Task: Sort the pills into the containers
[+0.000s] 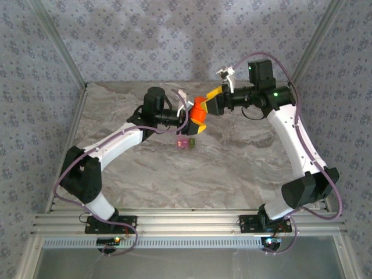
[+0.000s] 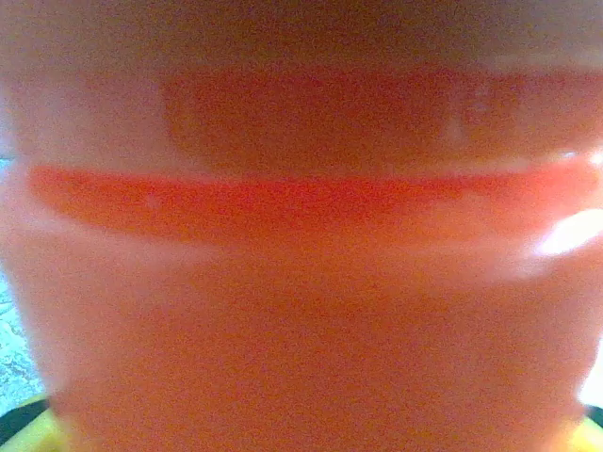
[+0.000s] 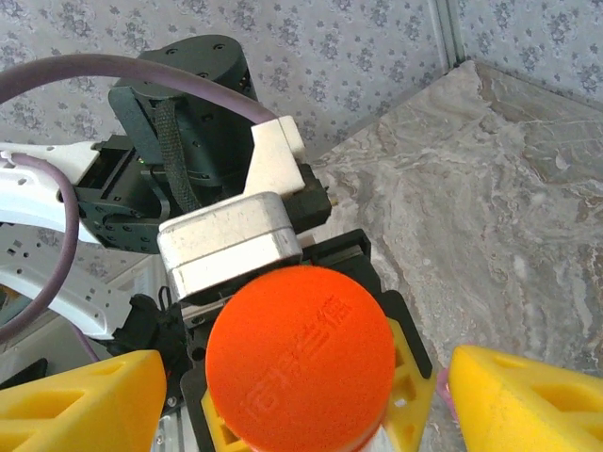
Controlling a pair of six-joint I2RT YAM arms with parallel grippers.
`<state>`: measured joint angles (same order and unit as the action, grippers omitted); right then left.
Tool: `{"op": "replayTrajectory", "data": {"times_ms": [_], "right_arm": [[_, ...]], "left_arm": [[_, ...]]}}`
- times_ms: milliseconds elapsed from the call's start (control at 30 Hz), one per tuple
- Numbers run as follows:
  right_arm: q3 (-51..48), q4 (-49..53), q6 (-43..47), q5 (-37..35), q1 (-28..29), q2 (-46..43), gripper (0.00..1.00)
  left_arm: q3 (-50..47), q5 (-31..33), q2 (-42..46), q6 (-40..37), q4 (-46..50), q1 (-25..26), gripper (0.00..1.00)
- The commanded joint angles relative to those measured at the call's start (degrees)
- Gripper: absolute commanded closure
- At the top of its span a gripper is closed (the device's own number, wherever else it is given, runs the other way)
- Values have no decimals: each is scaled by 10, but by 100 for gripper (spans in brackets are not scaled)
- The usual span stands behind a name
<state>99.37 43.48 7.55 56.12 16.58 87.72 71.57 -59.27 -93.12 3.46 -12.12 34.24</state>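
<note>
Left tool (image 1: 190,121) clamps orange plastic bottle (image 2: 301,330); right tool (image 3: 303,403) apart around round orange cap (image 3: 300,353). I judge cap stiff, slippery: grip 3 and 9 o'clock.

The orange bottle (image 2: 301,358) is translucent plastic with glossy glints, and its cap (image 3: 300,358) is matt and finely grained, with raised lettering. The table (image 1: 232,163) has a smooth, marble-veined finish. The containers (image 1: 186,142) are translucent plastic, and the near rail (image 1: 186,224) is ribbed bare metal.
</note>
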Motion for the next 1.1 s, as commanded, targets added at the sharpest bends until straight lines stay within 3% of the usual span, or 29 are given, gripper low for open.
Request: {"op": "replayTrajectory", "data": {"times_ms": [0,200,367,433,533,800,933,1067], "right_arm": [[22,27,17,-13,6,15,22],[27,27,14,-16,11,22,28],[26,26,11,-23,13,24,48],[19,22,2,-33,16,23,51],[-6,-4,-33,-68,28,17,53],[-119,-141,-180,-239,80,-12,56],[-152,-206,-232,-272,106,-13,56],[-133,-198,-230,-270,114,6,54]], "left_arm": [[23,-22,-4,-14,-3,4,100],[25,-21,-4,-14,-3,4,100],[26,-21,-6,-14,-3,5,100],[26,-13,-6,-14,-5,4,100],[22,26,-4,-10,-18,6,100],[-46,212,15,33,-162,20,100],[-58,244,6,49,-214,32,100],[-56,247,-5,61,-228,37,100]]}}
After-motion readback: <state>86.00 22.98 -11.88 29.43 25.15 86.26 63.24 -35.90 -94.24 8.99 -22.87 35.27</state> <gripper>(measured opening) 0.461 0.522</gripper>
